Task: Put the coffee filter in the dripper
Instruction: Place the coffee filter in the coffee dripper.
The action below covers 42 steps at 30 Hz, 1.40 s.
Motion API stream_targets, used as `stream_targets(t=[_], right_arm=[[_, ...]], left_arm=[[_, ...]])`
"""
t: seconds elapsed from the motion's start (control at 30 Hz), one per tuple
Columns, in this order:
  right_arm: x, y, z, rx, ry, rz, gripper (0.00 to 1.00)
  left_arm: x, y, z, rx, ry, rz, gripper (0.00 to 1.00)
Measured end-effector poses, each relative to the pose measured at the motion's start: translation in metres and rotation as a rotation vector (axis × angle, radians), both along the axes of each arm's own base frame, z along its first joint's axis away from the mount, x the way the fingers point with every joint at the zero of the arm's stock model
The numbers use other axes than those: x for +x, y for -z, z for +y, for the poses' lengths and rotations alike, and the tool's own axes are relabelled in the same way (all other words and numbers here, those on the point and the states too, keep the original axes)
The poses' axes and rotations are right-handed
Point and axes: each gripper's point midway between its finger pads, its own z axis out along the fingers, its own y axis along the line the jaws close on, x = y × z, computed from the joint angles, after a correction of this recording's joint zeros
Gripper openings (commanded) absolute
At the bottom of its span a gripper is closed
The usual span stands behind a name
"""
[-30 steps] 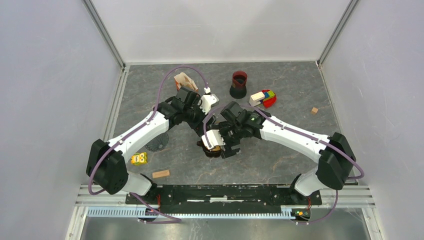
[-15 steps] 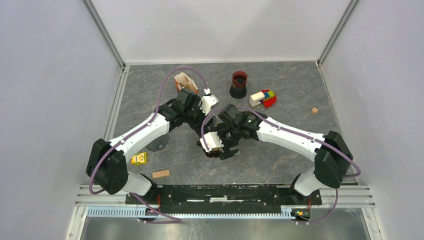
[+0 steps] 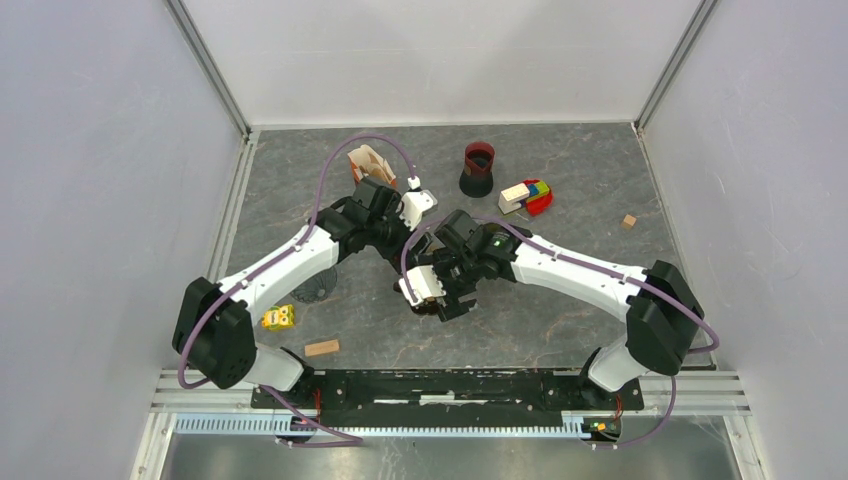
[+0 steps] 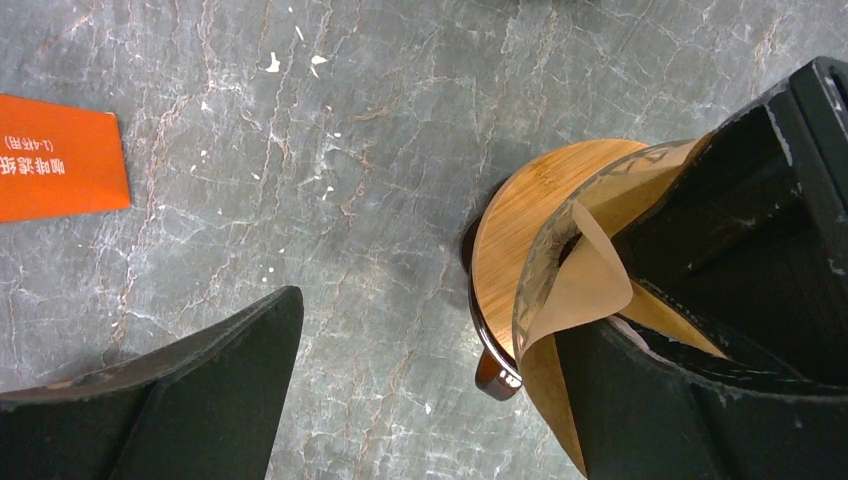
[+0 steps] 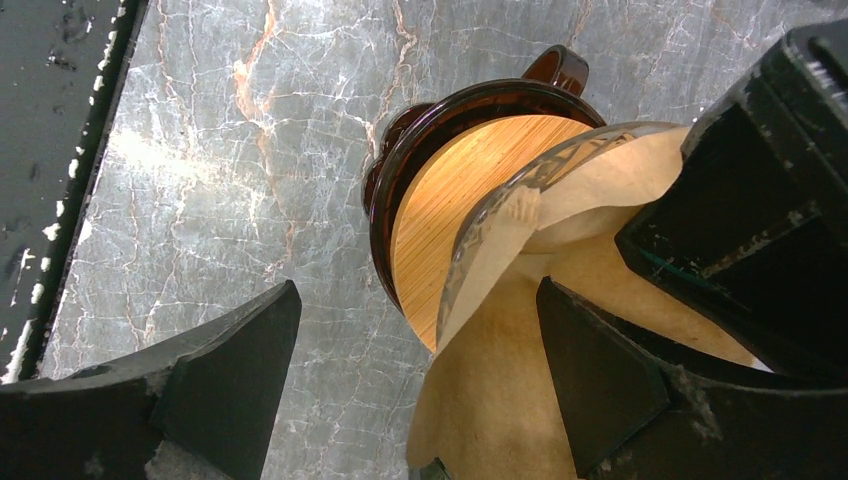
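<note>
Seen from overhead, the dripper [image 5: 450, 190] is nearly hidden under the right gripper [image 5: 415, 290]. The coffee filter [image 5: 500, 400] sits in the dripper's cone. The right gripper and the left gripper [image 4: 430, 320] both gape wide, each apparently with one finger inside the filter, clasping nothing.

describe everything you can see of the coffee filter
The coffee filter is thin tan paper opened into a cone. It sits inside the clear glass cone of the dripper, its top edge curling just within the rim. A finger of the open right gripper seems to rest against its inner wall; its bottom is hidden.
</note>
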Motion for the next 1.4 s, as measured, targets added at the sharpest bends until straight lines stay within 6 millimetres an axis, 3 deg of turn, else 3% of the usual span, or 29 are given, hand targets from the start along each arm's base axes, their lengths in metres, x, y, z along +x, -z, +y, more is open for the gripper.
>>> stream_targets(t=[0.7,1.4], right_arm=[[0.0,-0.009,-0.001,-0.012,0.013,0.014,0.95],[-0.003,-0.005,-0.012,-0.054,0.049,0.051,0.95]], left_arm=[[-0.011,-0.04,-0.009,-0.05,0.051,0.039,1.0],[-0.001,-0.027,-0.026,-0.082,0.089,0.061,0.98]])
